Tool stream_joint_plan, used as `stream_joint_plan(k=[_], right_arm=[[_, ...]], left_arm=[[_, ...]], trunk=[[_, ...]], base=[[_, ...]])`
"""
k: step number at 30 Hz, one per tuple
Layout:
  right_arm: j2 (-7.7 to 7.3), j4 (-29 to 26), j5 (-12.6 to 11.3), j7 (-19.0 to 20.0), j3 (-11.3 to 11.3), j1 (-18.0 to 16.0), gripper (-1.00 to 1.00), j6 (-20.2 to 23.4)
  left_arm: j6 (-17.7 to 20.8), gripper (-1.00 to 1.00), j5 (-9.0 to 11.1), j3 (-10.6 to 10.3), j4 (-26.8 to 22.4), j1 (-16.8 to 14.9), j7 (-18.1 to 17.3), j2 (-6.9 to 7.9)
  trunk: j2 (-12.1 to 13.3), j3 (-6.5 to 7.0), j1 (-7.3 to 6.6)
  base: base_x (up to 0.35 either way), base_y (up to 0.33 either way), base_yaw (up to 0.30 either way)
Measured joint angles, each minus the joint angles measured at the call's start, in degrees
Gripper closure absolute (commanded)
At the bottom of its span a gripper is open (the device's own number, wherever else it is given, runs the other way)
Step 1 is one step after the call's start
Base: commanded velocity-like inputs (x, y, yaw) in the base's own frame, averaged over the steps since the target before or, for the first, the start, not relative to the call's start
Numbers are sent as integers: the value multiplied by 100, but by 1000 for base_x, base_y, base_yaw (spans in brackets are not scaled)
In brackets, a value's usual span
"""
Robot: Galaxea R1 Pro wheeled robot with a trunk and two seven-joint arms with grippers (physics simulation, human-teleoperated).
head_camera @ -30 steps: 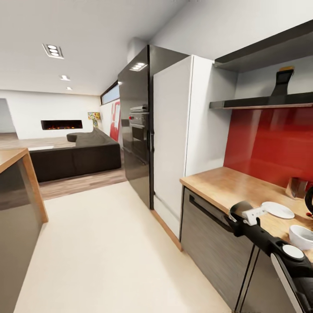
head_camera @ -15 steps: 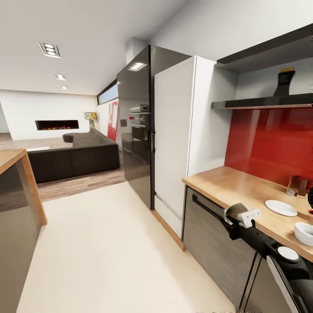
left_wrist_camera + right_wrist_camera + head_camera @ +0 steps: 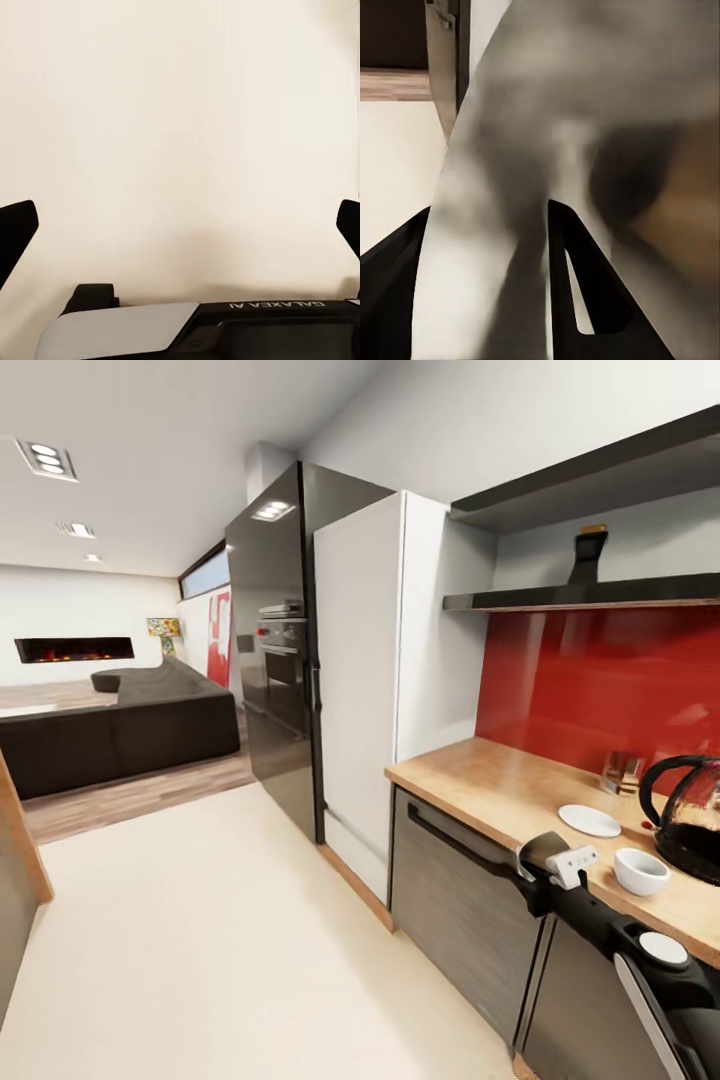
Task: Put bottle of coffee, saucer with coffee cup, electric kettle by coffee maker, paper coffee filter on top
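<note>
A white saucer lies on the wooden countertop at the right. A white coffee cup stands on the wood just nearer than the saucer. Beside them is the dark glass electric kettle. A dark bottle stands on the black wall shelf. My right gripper hovers at the counter's front edge, shut on a grey paper coffee filter that fans out blurred between its black fingers. My left gripper is open over bare cream floor.
A white fridge and a black oven tower stand left of the counter. Dark cabinet fronts run below it. A small glass object sits against the red wall. Cream floor stretches toward a dark sofa.
The head view has swung right and closer to the counter, bringing the kettle into sight. The right arm holds the same pose with the filter.
</note>
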Motion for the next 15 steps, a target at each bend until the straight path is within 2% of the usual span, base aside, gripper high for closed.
stream_joint_plan(k=[8,15], right_arm=[[-2,4,3,67,6,121,100,-24],[-8,5,44,592,-2,219,100,-34]], left_arm=[[0,-100,0,4,0,1,0,0],[0,-100,0,-1,-1,2,0,0]], trunk=[[0,5,0],[0,17,0]], base=[[0,0,-250],[0,0,-247]])
